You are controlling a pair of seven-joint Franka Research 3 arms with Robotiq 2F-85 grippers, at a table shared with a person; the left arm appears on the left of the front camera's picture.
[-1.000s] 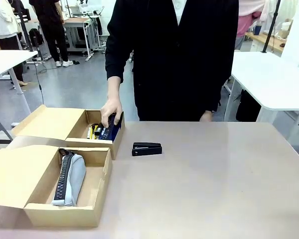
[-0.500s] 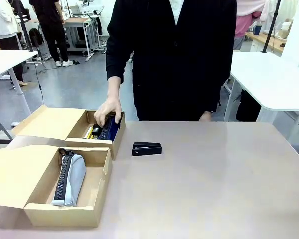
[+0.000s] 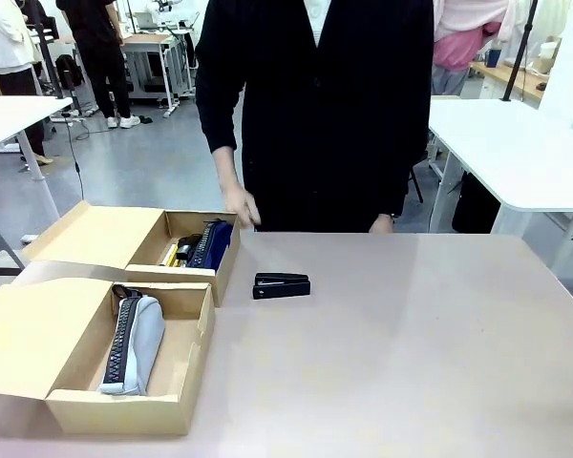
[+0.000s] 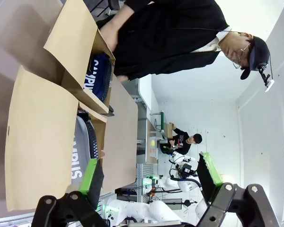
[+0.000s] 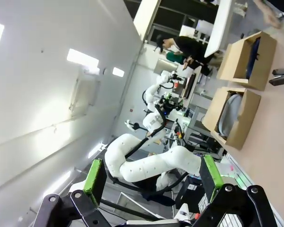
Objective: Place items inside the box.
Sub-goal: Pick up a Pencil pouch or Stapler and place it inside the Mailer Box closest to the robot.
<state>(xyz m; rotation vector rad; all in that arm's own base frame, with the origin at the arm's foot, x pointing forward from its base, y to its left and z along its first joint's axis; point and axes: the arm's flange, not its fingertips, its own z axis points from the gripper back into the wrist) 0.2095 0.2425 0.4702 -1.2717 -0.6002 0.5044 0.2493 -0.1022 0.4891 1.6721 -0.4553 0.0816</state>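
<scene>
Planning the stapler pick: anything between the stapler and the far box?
No. In the front view, only bare table lies between the stapler and the far box.

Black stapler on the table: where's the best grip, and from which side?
Mid-body of the black stapler, from straight above, closing across its narrow width. It lies flat, long axis left-right in the front view, bare table on both long sides. Its left end sits near the cardboard box, so end-on is probably tighter.
</scene>
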